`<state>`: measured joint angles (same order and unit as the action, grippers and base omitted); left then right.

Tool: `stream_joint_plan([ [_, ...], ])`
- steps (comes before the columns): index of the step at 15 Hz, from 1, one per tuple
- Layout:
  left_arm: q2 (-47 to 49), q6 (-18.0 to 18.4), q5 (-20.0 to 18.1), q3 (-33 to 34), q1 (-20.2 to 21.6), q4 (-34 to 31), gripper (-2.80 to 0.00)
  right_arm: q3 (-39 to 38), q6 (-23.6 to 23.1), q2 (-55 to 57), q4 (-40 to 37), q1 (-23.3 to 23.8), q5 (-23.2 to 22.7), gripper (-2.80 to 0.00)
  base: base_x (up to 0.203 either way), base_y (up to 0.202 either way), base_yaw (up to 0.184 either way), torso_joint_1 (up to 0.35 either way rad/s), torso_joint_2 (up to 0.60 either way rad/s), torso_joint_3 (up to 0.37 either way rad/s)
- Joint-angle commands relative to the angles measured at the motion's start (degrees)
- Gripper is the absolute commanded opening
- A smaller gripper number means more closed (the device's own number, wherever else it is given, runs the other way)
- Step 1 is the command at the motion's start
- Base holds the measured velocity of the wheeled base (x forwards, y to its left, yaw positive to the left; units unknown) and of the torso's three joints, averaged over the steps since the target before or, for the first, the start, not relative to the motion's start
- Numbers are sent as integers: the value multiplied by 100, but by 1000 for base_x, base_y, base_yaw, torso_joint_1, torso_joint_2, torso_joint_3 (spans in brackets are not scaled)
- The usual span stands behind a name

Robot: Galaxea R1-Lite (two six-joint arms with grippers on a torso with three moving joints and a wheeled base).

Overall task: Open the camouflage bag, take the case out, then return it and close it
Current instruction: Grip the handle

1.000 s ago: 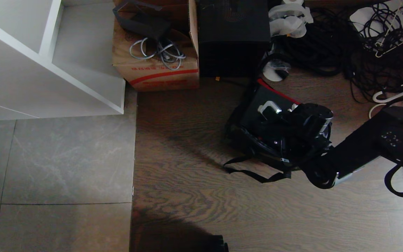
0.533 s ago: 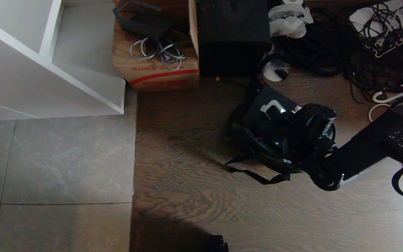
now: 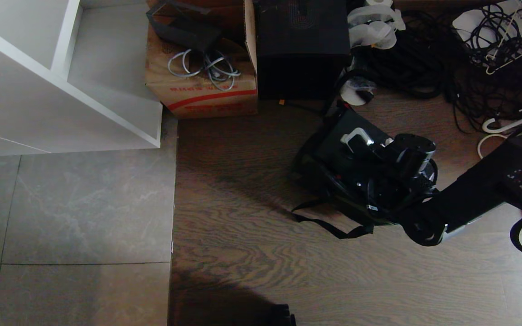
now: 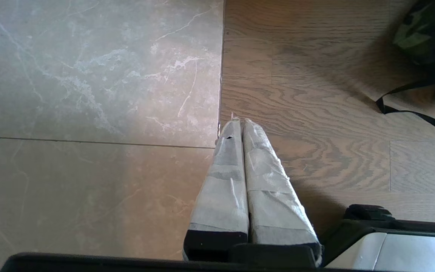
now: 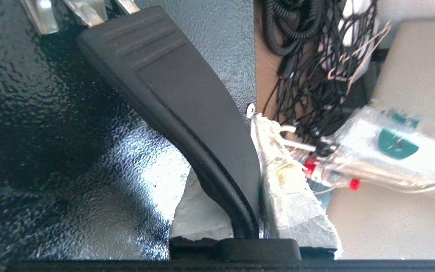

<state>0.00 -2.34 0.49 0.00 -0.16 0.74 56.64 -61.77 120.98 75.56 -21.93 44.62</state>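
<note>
Head view: right gripper (image 3: 369, 151) sits right of centre on the case (image 3: 340, 140), which stands partly inside the bag (image 3: 333, 190), presumably gripped by its handle so it can slide in or out. Black box (image 3: 302, 50) and cables (image 3: 424, 59) crowd the top; bare wood floor (image 3: 243, 253) lies open below and to the left.

Left wrist view: left gripper (image 4: 239, 124) hangs idle at centre, fingers pressed together, bag at upper right.

Right wrist view: taped fingers (image 5: 289, 196) pinch the handle (image 5: 187, 105) at lower centre.
</note>
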Motion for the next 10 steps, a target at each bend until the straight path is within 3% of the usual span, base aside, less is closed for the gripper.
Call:
stream_joint_plan([
  [1, 0, -3, 4, 8, -2, 5, -280, 19, 217, -96, -217, 4, 21, -280, 0, 0, 0, 0, 0, 0],
  [6, 0, -3, 4, 8, -2, 5, -280, 135, 1382, -347, -1283, -4, 12, -280, 0, 0, 0, 0, 0, 0],
  [10, 0, -3, 4, 9, -2, 5, -280, 164, 1544, -424, -1543, -4, 3, -280, 0, 0, 0, 0, 0, 0],
])
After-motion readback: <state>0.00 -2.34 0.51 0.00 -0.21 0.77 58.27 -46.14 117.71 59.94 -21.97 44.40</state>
